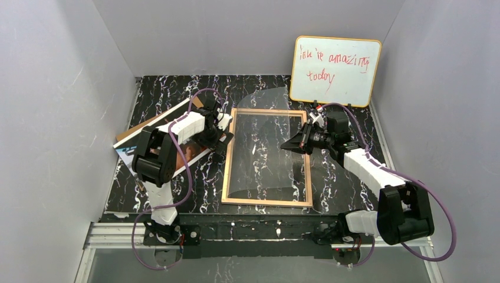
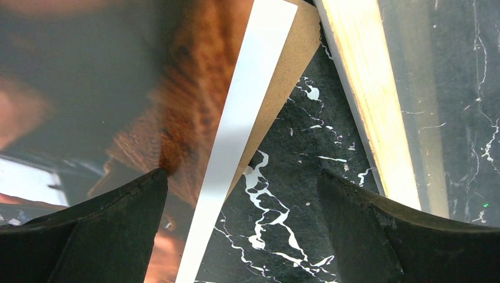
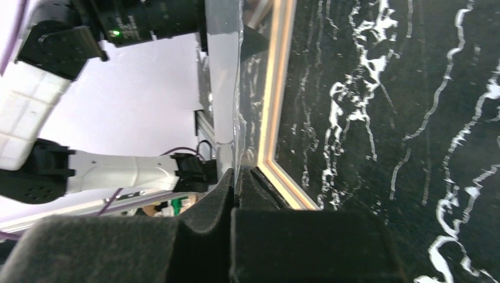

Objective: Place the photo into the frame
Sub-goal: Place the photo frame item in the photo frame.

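While our right gripper (image 3: 236,183) clamps the clear pane (image 3: 224,88) raised off the frame (image 1: 268,202) at centre — to bare the opening — our left gripper (image 2: 242,188) hangs spread over the photo (image 2: 88,76) lying centre-left

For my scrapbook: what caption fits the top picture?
Right gripper pinches the clear pane over the frame; open left gripper above the photo.
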